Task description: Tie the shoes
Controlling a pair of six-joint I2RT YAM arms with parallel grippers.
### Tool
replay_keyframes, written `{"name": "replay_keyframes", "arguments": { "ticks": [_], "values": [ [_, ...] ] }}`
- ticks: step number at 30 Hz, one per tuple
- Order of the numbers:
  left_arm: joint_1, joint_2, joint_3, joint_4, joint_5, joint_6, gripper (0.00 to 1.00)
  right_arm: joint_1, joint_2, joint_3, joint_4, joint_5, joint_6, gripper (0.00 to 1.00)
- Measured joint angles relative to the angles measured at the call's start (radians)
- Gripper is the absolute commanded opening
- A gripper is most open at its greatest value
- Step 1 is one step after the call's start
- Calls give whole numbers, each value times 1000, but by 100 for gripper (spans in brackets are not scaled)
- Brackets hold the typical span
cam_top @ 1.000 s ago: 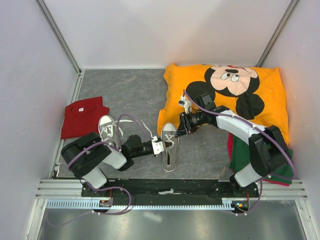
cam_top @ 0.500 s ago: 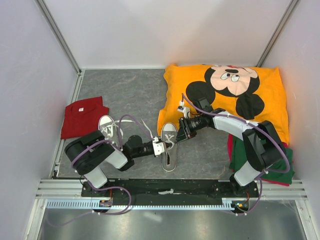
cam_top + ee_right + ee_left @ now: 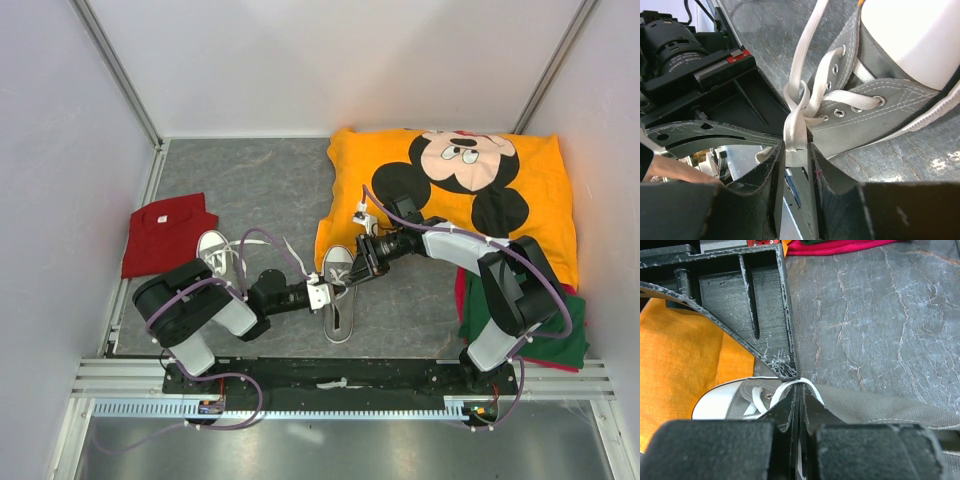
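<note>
One grey sneaker lies in the middle of the mat, its white toe cap pointing away from the arms. The second sneaker lies at the left, laces loose. My left gripper is at the middle shoe's lace area, shut on a white lace loop over the grey canvas. My right gripper meets it from the right, part open around a folded white lace next to the eyelets of the shoe. The two grippers are nearly touching.
An orange Mickey Mouse cloth lies at the back right, just beyond the shoe's toe. A red shirt lies at the left by the second shoe. Green and pink cloths lie at the right. Walls enclose the mat; a black rail runs along the front.
My right gripper has shifted slightly nearer, closer to the shoe's laces, and its forearm has lowered. My left gripper has stayed almost still on the lace.
</note>
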Motion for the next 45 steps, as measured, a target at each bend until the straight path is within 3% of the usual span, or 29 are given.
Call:
{"name": "replay_keyframes", "arguments": {
  "ticks": [5,12,19,45],
  "values": [
    [0,1,2,0,1,0,2,0,0,-3,24,-23,17,23],
    [0,5,2,3,0,0,1,-16,0,-21,38,-33,40,29],
    [0,5,2,4,1,0,2,-73,0,-45,51,-33,76,28],
    [0,37,29,14,25,0,2,-68,1,-91,159,-72,172,27]
  ]
}}
